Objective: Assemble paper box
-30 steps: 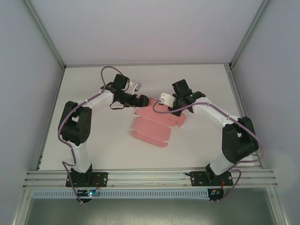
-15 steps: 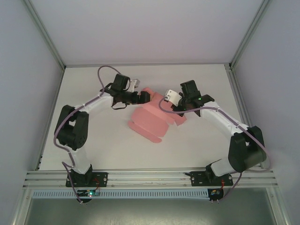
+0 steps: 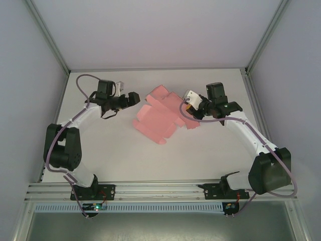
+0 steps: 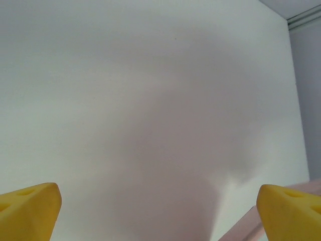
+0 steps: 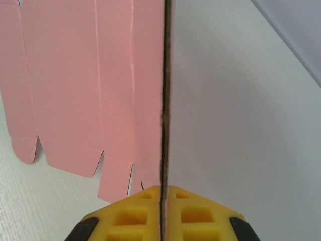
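The paper box (image 3: 158, 113) is a flat pink die-cut sheet with flaps and tabs, partly lifted off the white table at its right side. My right gripper (image 3: 186, 104) is shut on the sheet's right edge; in the right wrist view the yellow pads (image 5: 145, 213) clamp the thin edge of the paper box (image 5: 75, 85), which stretches away to the left. My left gripper (image 3: 134, 97) is open, a short way left of the sheet and apart from it. In the left wrist view its yellow fingertips (image 4: 30, 208) stand wide with bare table between them.
The white table (image 3: 115, 150) is fenced by a metal frame rail (image 3: 160, 188) at the near edge and by grey walls on the left, right and back. A purple cable (image 3: 85, 80) loops over the left arm.
My left gripper has drawn back to the left, away from the sheet. My right gripper has carried the sheet up and to the right, still shut on it.
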Controlling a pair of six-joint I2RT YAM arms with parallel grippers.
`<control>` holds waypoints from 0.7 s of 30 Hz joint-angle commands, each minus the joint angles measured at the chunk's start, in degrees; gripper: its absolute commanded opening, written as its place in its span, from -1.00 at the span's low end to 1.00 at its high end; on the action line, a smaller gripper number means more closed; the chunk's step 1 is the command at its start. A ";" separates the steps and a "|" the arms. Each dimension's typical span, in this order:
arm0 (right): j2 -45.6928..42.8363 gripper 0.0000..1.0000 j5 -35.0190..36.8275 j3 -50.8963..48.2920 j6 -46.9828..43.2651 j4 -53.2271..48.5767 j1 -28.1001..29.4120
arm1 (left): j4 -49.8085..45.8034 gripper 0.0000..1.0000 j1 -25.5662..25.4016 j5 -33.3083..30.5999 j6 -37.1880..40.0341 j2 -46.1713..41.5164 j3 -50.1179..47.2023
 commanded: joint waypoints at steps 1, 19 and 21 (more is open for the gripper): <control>-0.23 -1.00 -3.31 0.86 0.56 -0.57 -0.37 | 8.81 1.00 0.06 13.90 -1.28 5.05 3.10; 1.49 -1.00 -5.39 0.46 5.34 1.50 -0.74 | 4.84 0.97 -8.12 27.43 7.28 15.99 11.06; 1.50 -1.00 -4.63 0.03 5.54 2.00 -0.58 | 3.78 0.97 -8.19 24.74 8.14 15.46 10.54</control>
